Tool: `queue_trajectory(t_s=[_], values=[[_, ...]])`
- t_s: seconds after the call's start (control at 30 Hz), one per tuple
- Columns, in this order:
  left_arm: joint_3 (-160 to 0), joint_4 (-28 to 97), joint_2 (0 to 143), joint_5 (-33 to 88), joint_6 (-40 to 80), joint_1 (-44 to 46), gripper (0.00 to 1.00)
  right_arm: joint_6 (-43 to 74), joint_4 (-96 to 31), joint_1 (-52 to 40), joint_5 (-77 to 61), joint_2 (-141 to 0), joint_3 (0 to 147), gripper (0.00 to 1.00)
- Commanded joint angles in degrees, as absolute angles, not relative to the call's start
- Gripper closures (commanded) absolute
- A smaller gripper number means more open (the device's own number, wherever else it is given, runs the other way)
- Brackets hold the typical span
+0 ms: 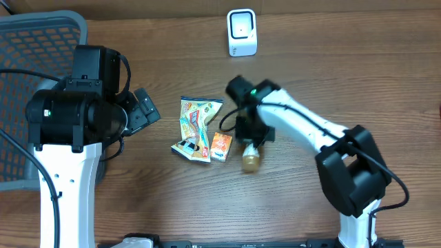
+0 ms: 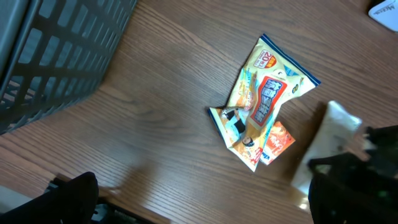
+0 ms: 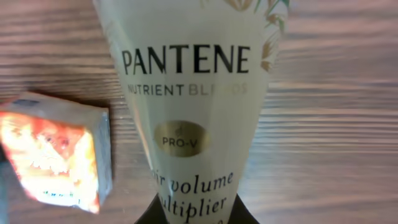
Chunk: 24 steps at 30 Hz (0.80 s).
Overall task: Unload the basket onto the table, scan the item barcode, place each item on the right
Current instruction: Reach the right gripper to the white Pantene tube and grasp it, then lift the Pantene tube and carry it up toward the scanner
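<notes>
Your right claw (image 1: 250, 138) holds the Pantene tube (image 3: 193, 106), which is lifted off the table beside the snack packets (image 1: 196, 129). It's clamped now. Squeeze firmly while lifting toward the scanner (image 1: 242, 32). Left claw (image 1: 146, 110) gapes empty.

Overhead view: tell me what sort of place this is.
Probably a mock checkout bench: a white barcode scanner stands on the wooden table, retail goods are mid-table (Pantene tube, snack bag, small orange packet), and a grey mesh basket sits at the edge.
</notes>
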<state>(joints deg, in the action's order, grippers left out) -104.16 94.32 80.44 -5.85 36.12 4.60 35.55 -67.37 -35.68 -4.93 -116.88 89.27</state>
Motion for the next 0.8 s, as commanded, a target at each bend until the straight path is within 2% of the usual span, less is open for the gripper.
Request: queue_trajectory(t_s=[0.0, 0.23, 0.37, 0.53, 0.77], values=[[-103.9, 94.3, 80.6, -6.6, 37.3, 4.3, 0.0, 23.0, -71.1, -30.7, -13.5, -116.3, 96.7, 0.96], [-103.9, 94.3, 80.6, -6.6, 37.3, 4.3, 0.0, -6.8, -79.5, -19.9, -53.7, -116.3, 101.8, 0.96], [-103.9, 94.3, 80.6, -6.6, 37.3, 4.3, 0.0, -17.0, -85.3, -13.3, -68.1, -116.3, 101.8, 0.96], [-103.9, 94.3, 80.6, -6.6, 37.3, 4.3, 0.01, -21.6, -91.9, -7.3, -73.4, -116.3, 101.8, 0.96], [-103.9, 94.3, 80.6, -6.6, 37.3, 4.3, 0.0, -25.6, -97.1, -5.9, -74.3, -116.3, 101.5, 0.97]])
